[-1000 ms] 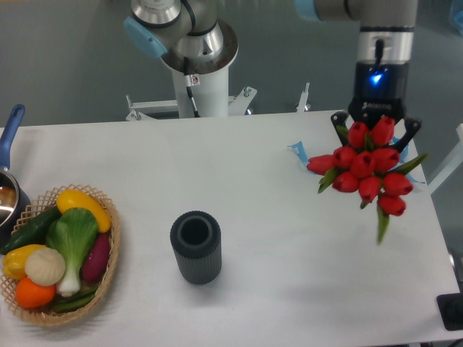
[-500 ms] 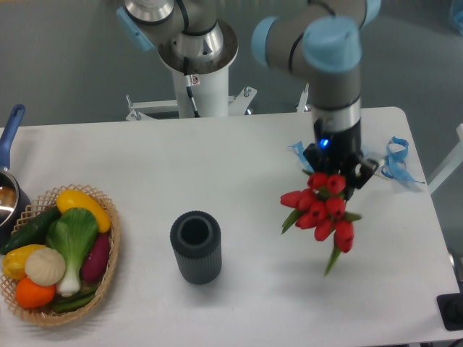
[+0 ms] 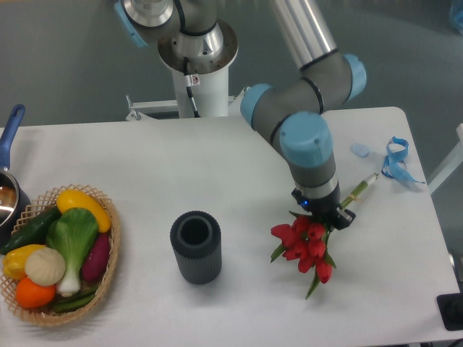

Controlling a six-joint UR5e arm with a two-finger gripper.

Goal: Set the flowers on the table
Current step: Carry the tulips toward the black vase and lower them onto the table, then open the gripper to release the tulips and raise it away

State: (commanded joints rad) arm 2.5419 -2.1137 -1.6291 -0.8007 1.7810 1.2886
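The flowers (image 3: 304, 246), a bunch of red tulips with green leaves, hang head-down at the right of the white table (image 3: 239, 166). Their tied stems (image 3: 362, 192) stick out up and to the right. My gripper (image 3: 323, 215) points down at a slight tilt and is shut on the bunch just above the blooms. Its fingers are mostly hidden by the wrist and the flowers. The blooms are very close to the tabletop; I cannot tell whether they touch it.
A dark ribbed cylinder (image 3: 195, 247) stands open-topped left of the flowers. A wicker basket of vegetables (image 3: 58, 253) sits at the left edge, with a pot with a blue handle (image 3: 9, 144) behind it. A blue ribbon (image 3: 395, 160) lies at the far right.
My gripper has carried the flowers from the far right towards the middle and front of the table, and lowered them close to the tabletop. The bunch has tilted, so its stems now show.
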